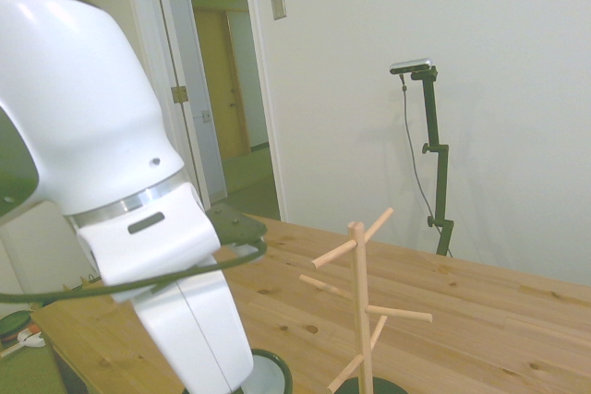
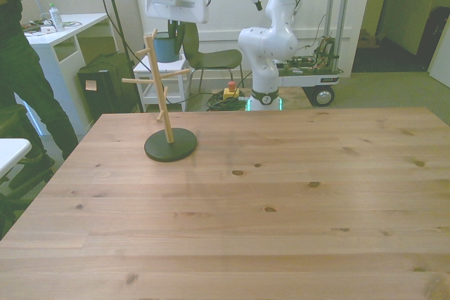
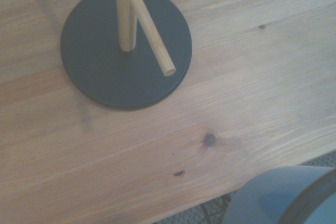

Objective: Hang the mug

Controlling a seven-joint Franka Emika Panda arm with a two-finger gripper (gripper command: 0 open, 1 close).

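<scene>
mug (image 2: 167, 48): we see light blue, dark rim | high beside the wooden mug tree (image 2: 160, 89) | gripper (image 2: 169, 31): we cannot tell its hold

The mug tree (image 2: 161, 96) is the only obstacle on my tabletop (image 2: 281, 201) — its pegs (image 2: 137, 81) splay outward. Bare wood lies toward the front view's right.

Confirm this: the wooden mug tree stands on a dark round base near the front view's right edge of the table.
Wrong side. The front view shows the mug tree on its dark round base toward the front view's left of the table, not the right.
</scene>
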